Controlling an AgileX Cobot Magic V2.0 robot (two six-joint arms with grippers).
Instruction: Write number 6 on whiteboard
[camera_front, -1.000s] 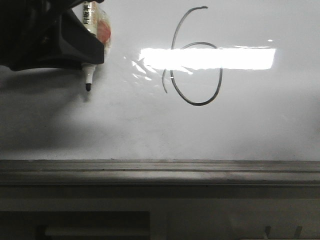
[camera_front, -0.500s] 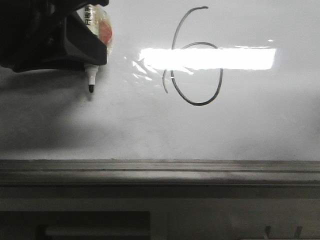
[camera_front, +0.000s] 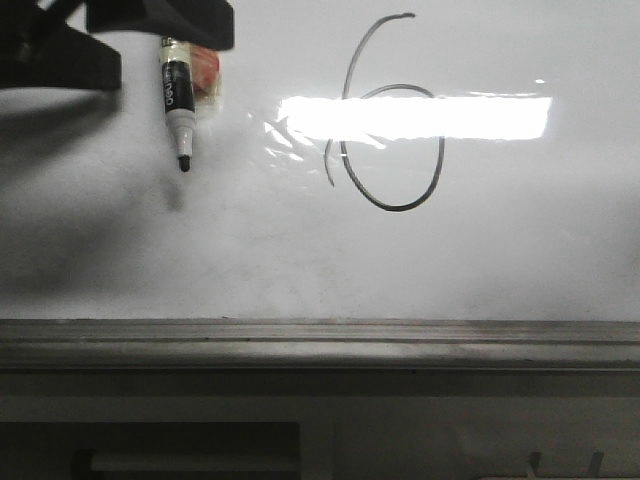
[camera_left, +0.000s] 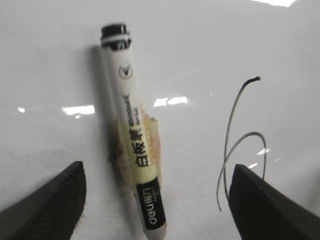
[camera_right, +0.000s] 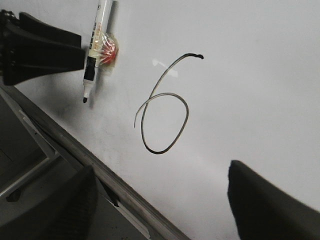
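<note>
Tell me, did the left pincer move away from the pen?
Yes. In the front view the left pincer has gone up and off the marker, which stays stuck on the whiteboard, left of the number 6.

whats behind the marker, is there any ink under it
Behind the marker is a reddish lump in clear plastic, between it and the whiteboard; the number 6 sits off to the side. The strip directly under the barrel is covered, so ink there cannot be ruled out.
</note>
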